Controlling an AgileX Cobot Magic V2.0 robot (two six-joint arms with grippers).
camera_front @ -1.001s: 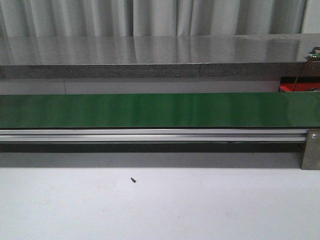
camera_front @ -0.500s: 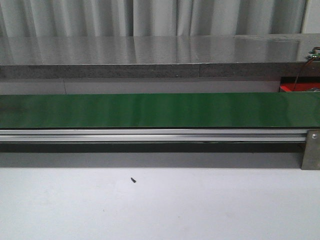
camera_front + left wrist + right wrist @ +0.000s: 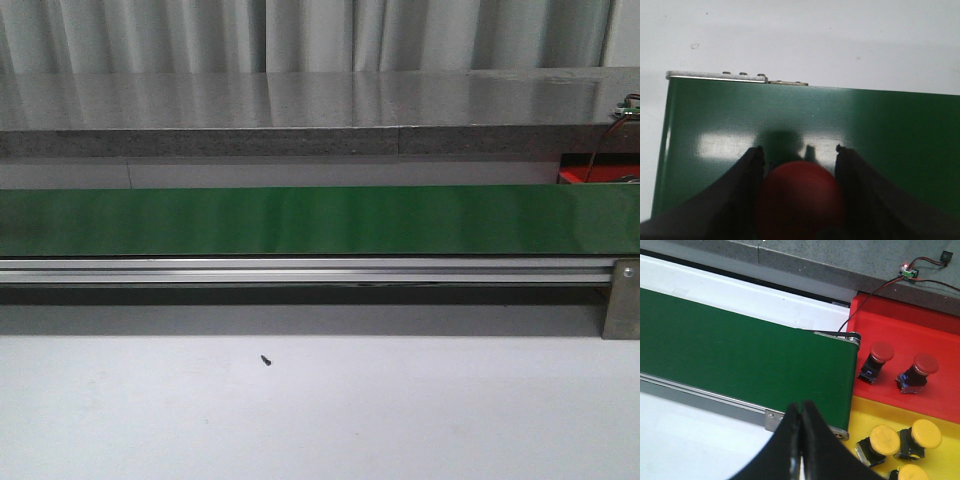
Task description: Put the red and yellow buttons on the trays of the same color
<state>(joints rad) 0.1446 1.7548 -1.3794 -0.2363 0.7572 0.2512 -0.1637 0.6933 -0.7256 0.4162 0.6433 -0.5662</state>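
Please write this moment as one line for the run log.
left gripper: shut on red button | right gripper: shut, holding nothing | belt: bare in front view

Left pincer (image 3: pixel 799 156) clamped; right pincer (image 3: pixel 800 410) closed.

Light: even, from overhead | Glare: pale patches on green belt (image 3: pixel 790 120), sheen on grey counter (image 3: pixel 300 100) | Shadow: dark band under belt rail (image 3: pixel 300 295) | Blur: red button (image 3: pixel 800 200) close up, soft.

Green conveyor belt (image 3: pixel 320 220), spanning full width; aluminium rail (image 3: pixel 300 270) just below it, metal bracket (image 3: pixel 622 300) at rail's right end; grey stone counter (image 3: pixel 300 110) behind belt; red tray (image 3: pixel 598 175) corner beyond belt's right end; small dark screw (image 3: pixel 266 360) on white table (image 3: pixel 320 420) before belt
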